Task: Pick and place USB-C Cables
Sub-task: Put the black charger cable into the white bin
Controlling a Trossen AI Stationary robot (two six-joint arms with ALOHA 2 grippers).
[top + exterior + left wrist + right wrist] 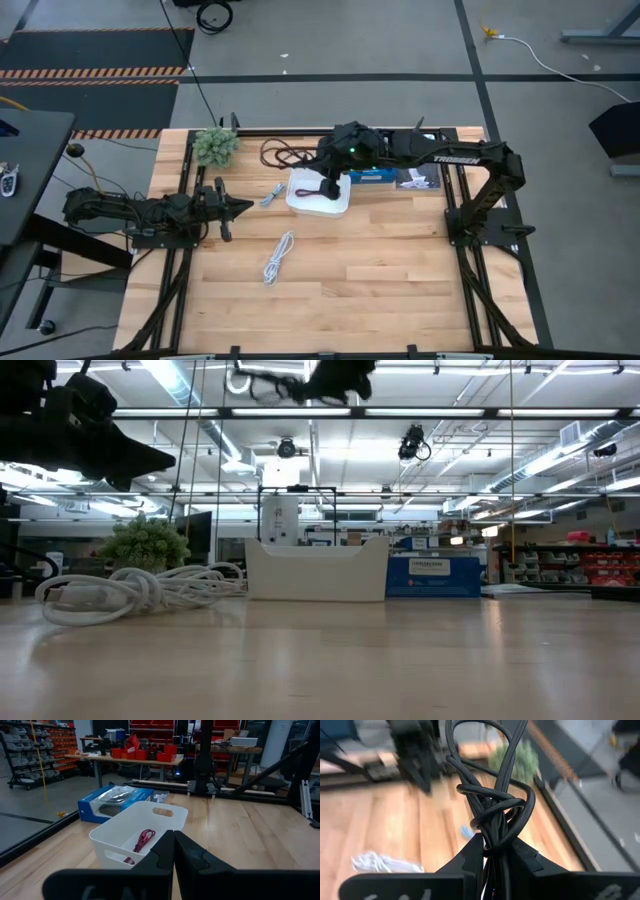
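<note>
Hanging above the white tray [318,200] just right of centre in the upper half of the overhead frame, the right gripper [492,851] had its fingers pinched on a bundled black cable [495,795], whose loops stood up between the two dark fingers in the right wrist view. In the low view that cable [262,384] showed at the top centre, well above the tabletop. A dark red cable [143,840] lay inside the tray. The white cable [278,257] lay loose on the wooden table [400,280] below the tray, near the middle of the overhead frame, and the small grey cable [271,195] lay just left of the tray. The left gripper [243,208] waited at the left side of the frame, its fingers closed together with nothing between them. A small green plant [215,146] stood at the upper left of the table, and a blue box [372,176] lay just right of the tray.
</note>
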